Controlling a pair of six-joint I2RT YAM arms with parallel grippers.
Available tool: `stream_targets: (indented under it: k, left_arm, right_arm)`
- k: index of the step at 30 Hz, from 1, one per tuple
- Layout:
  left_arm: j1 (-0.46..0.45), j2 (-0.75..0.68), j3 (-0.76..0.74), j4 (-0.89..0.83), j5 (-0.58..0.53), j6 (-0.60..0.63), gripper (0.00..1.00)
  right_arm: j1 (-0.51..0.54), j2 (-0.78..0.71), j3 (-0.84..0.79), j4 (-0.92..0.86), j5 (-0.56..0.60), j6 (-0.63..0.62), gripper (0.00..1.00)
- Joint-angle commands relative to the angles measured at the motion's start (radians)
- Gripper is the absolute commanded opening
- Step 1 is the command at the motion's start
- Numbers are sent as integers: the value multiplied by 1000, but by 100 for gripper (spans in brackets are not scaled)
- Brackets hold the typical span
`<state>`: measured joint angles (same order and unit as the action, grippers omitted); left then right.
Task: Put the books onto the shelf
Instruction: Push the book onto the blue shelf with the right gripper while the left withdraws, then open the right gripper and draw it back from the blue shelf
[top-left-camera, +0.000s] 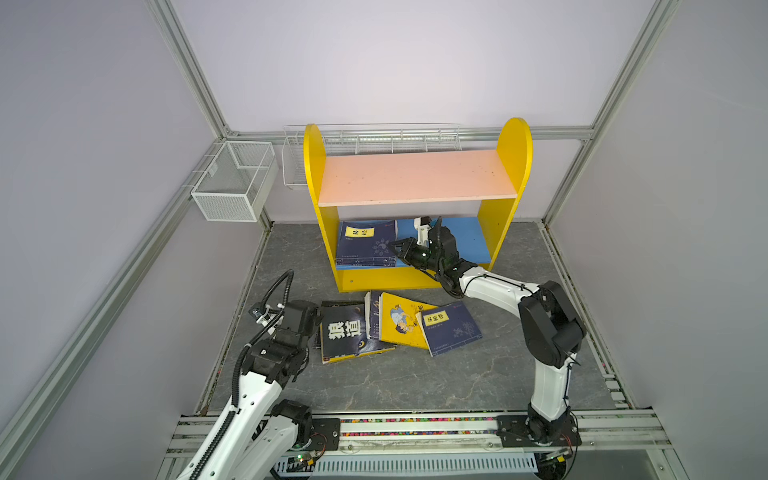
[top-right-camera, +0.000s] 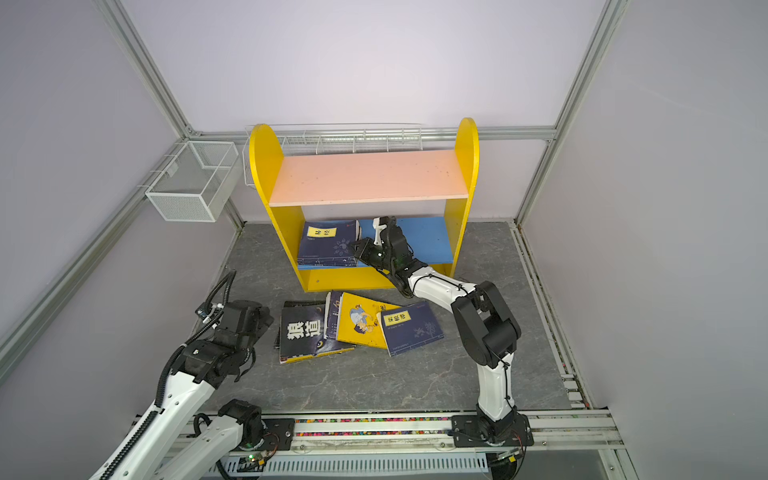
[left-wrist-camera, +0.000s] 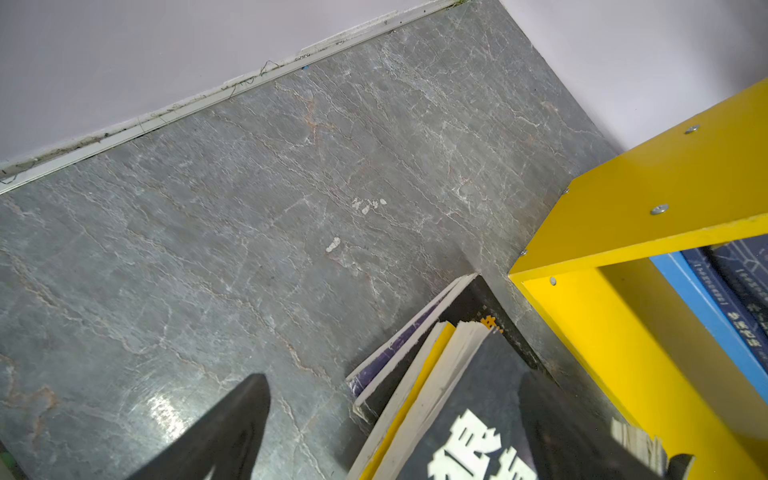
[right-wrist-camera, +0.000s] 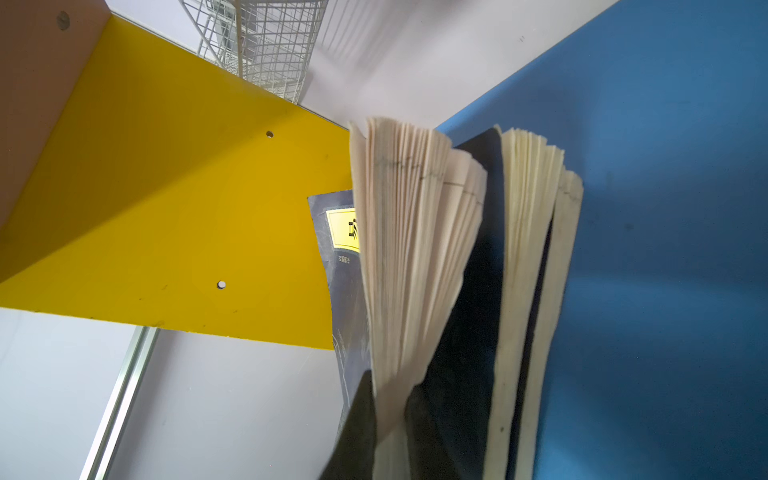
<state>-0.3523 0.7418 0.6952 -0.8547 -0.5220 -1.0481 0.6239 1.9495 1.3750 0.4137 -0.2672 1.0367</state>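
The right gripper (top-left-camera: 395, 249) is reaching into the shelf's (top-left-camera: 514, 137) lower tier, and its jaws are pinched tight on a sheaf of pages at the right edge of the top book (top-left-camera: 365, 243). That book is navy with a yellow label and lies on a small stack (top-left-camera: 361, 262) at the left end of the blue board (top-left-camera: 465, 241). From the right wrist view the pages (right-wrist-camera: 411, 249) fan out from between the fingers (right-wrist-camera: 357, 424), with another book's (right-wrist-camera: 528, 291) page edges just beside them. The pink board (top-left-camera: 415, 176) above is bare. Over on the left, the left gripper (top-left-camera: 311, 320) stands with its jaws wide apart at the left edge of the pile on the table (top-left-camera: 415, 382). One finger (left-wrist-camera: 232, 428) is over bare table and the other over the dark book (top-left-camera: 349, 328) with big white characters; whether it touches, I cannot tell. That pile sits just in front of the shelf: the dark book, then a yellow book (top-left-camera: 401, 320) overlapping it, then a navy book (top-left-camera: 451, 328) tilted across the yellow one. White mesh baskets (top-left-camera: 232, 187) hang on the wall behind.
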Motion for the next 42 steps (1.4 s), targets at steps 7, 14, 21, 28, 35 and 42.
stream_targets:
  k: [7, 14, 21, 28, 35, 42]
  left_arm:
    - [6, -37, -22, -64, 0, -27, 94]
    - [6, -44, -23, -72, 3, -27, 94]
    - [6, -45, -27, -66, 17, -27, 94]
    - [7, -42, -28, -55, 26, -27, 94]
    - [6, -36, -25, -47, 39, -28, 94]
    - [7, -36, -23, 37, 85, 73, 95]
  right_arm:
    - [6, 42, 41, 70, 23, 65, 7]
    - [21, 37, 85, -54, 52, 7, 15]
    - [41, 35, 223, -357, 126, -114, 39]
    - [45, 38, 299, -511, 202, -189, 51]
    - [46, 40, 372, -626, 267, -287, 60]
    - [45, -47, 291, -623, 303, -353, 61]
